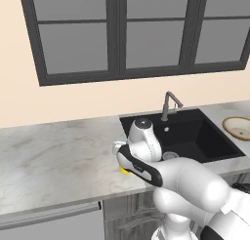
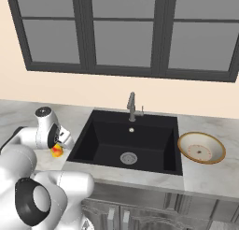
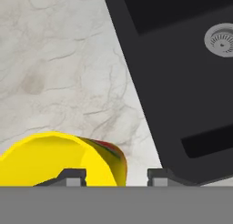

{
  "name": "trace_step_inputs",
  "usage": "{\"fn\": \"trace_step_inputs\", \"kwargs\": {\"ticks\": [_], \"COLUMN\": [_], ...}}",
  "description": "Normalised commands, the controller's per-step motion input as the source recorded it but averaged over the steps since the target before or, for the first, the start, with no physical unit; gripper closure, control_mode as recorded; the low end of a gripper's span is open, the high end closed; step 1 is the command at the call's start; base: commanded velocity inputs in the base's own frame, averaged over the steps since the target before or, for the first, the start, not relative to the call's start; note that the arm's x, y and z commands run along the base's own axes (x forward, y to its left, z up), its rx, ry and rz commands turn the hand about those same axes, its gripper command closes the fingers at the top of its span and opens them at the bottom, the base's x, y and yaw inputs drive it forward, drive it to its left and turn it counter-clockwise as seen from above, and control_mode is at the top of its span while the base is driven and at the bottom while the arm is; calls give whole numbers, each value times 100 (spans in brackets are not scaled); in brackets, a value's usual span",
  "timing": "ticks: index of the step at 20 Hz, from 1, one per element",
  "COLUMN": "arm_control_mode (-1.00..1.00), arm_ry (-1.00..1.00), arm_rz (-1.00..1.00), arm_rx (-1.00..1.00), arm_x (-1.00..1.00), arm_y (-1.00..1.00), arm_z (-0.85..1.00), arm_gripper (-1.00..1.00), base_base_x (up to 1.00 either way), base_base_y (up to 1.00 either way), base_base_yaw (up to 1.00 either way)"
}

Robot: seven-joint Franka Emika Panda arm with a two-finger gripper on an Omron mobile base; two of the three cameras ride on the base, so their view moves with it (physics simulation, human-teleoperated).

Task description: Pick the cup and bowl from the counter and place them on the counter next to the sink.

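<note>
Marbled counter (image 1: 53, 156) across mid-frame, dark cabinets below. Black sink (image 1: 193, 131) right of centre, grey faucet (image 1: 169, 105) at its back edge. Bowl (image 1: 238, 128), tan-rimmed, at right edge on the counter. White arm, lower right; a sliver of yellow cup (image 1: 124, 170) beneath its hand, left of the sink.

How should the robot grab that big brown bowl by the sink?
Best guess: pinch the rim of the bowl from straight above, one finger inside and one outside. It sits upright on the counter, wide and shallow, probably too wide to grip across. The near edge, with bare counter around it, looks easiest to reach.
</note>
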Motion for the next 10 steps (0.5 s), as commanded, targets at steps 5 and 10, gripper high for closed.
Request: {"fn": "trace_step_inputs", "kwargs": {"ticks": [5, 10], "arm_control_mode": [-100, -100], "arm_ry": [0, 0], "arm_rz": [0, 0], "arm_rx": [0, 0], "arm_x": [0, 0], "arm_y": [-1, -4], "arm_z": [0, 4], "arm_gripper": [-100, -100], "base_base_x": [0, 0], "base_base_y": [0, 0], "base_base_yaw": [0, 0]}}
